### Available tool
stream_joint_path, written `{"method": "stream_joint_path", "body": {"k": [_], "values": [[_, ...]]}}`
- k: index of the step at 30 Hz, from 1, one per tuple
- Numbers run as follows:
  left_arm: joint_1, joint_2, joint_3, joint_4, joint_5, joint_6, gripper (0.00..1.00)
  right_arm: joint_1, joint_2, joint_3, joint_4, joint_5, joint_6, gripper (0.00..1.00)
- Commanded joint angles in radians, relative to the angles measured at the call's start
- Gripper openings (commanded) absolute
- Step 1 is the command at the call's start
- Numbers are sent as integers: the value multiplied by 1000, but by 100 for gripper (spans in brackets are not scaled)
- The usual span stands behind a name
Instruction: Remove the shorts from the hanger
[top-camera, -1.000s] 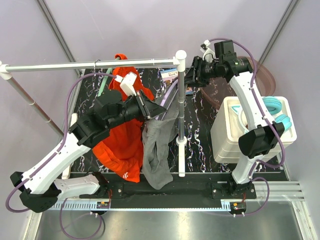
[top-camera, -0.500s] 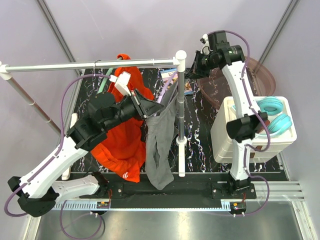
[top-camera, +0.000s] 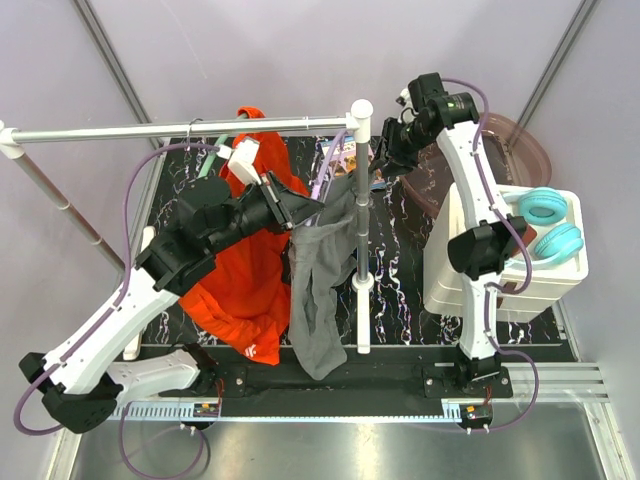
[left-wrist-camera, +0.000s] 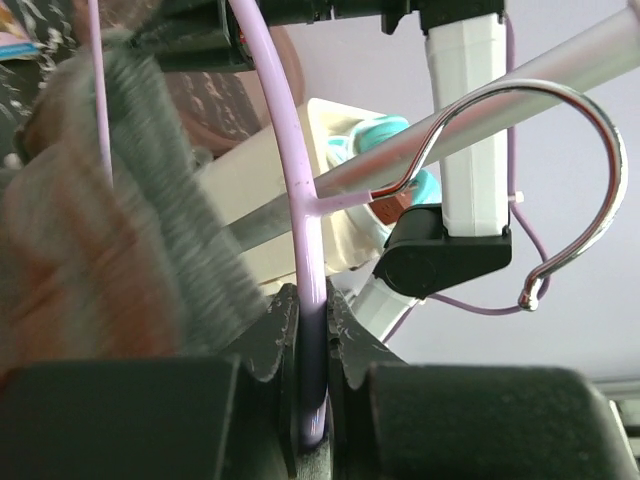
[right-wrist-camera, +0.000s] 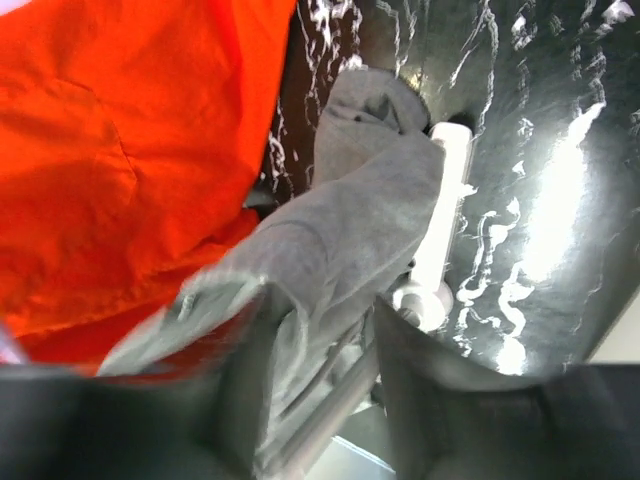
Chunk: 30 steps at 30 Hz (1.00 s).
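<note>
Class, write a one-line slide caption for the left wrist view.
Left jaws shut on a lilac hanger, grey shorts draped alongside.

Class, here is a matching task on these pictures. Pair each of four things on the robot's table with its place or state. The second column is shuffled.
Things:
1. orange-red shorts
2. grey shorts
3. lilac hanger
4. teal headphones

Places or states:
a. on top of the white box
b. clamped in the left gripper
c. hanging, with a white logo near the hem
d. draped beside the upright post

Pairs: 1-c, 2-d, 3-b, 4-a
</note>
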Motion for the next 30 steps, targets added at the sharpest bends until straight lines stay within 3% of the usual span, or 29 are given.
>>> {"method": "stream_joint_path", "body": {"k": [1,2,5,11,14,15,16,18,30], "values": [[5,26,98,130,79,-54,0,2,-183,-16,51,43,2,62],[7,40,98,133,82,-62,0,14,-201,-36,46,42,3,72],[10,58,101,138,88,-88,0,28,-270,-82,37,37,15,78],[16,81,84,139,73,-149,0,65,-468,-316,198,-82,236,79],[15,95,83,155,76,-171,0,82,-603,-558,435,-176,469,78],[16,97,82,161,79,-173,0,85,-670,-621,574,-205,536,74],[16,98,82,159,79,-171,0,86,-701,-677,629,-201,674,67],[16,100,78,146,75,-165,0,97,-766,-789,718,-142,776,67],[25,93,55,152,130,-166,0,178,-692,-748,770,-85,905,71]]}}
